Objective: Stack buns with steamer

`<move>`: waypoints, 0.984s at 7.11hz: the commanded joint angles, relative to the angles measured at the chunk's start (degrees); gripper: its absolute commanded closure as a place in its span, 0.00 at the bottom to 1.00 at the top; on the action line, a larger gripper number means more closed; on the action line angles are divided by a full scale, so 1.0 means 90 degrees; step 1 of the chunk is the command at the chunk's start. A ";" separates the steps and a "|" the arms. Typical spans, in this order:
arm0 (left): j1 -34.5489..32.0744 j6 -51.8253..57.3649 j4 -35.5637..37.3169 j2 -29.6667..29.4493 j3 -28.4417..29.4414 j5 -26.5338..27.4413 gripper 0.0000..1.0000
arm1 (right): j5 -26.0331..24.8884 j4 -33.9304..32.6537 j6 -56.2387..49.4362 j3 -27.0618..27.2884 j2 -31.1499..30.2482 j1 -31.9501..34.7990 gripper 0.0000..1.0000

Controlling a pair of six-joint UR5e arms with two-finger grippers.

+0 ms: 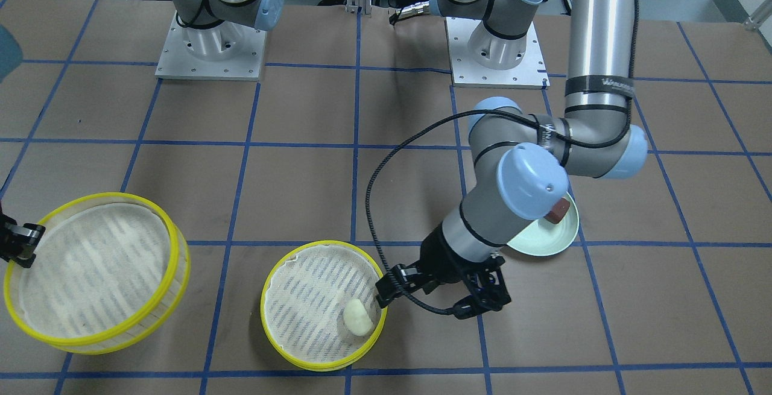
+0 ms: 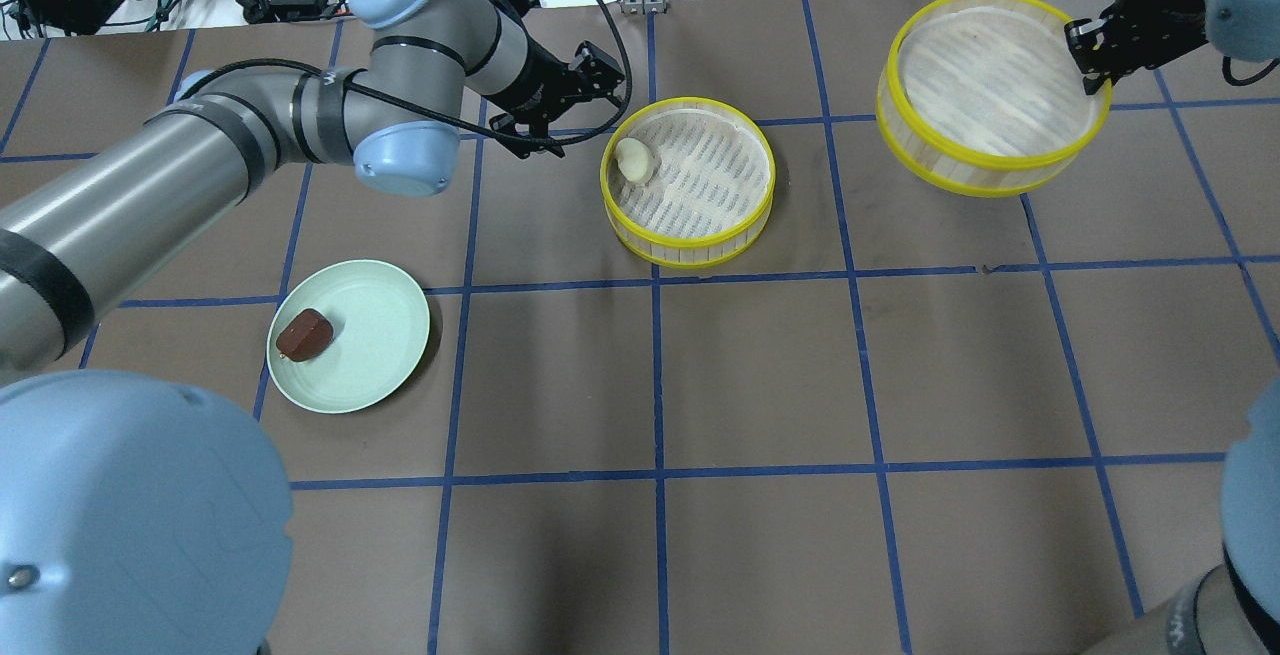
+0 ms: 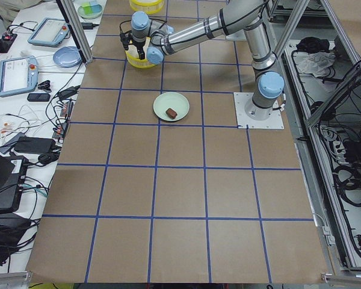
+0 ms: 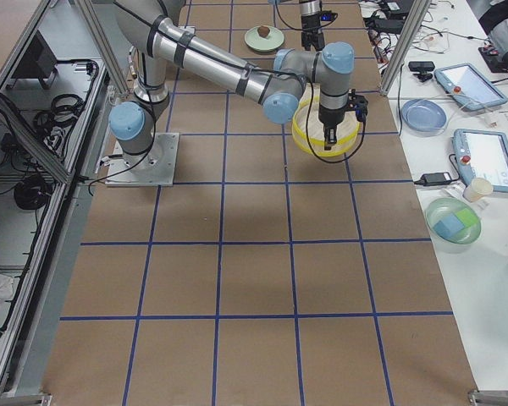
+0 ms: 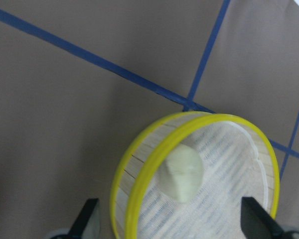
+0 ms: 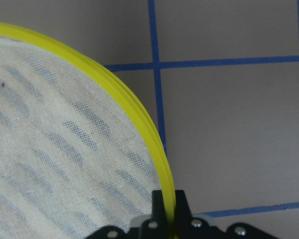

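Upper right, the right hand [image 2: 1092,63] pinches the rim of 1 steamer tier [image 2: 985,75]. Mid-frame, the left hand [image 2: 583,107] is spread beside the other tier [image 2: 715,170], which holds the cream bun [image 2: 635,159]. The brown bun [image 2: 304,334] lies on the green plate [image 2: 378,350], lower left.

Looks like matt brown paper on the table [image 2: 760,375], with smooth blue tape [image 2: 657,365]. Shows glossy yellow plastic on the rims of the middle steamer tier [image 2: 690,247] and the side steamer tier [image 2: 950,170], white mesh cloth inside, pale walls like thin wood. Seems soft and matt on the cream bun [image 2: 634,159], smooth on the brown bun [image 2: 304,334]. Gleams faintly on the smooth green plate [image 2: 375,335].
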 commanded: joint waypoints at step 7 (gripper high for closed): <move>0.2415 0.6866 -0.2996 0.1084 -0.1579 0.2573 0.11 | 0.0005 -0.0832 0.4194 0.0093 0.0731 0.2660 1.00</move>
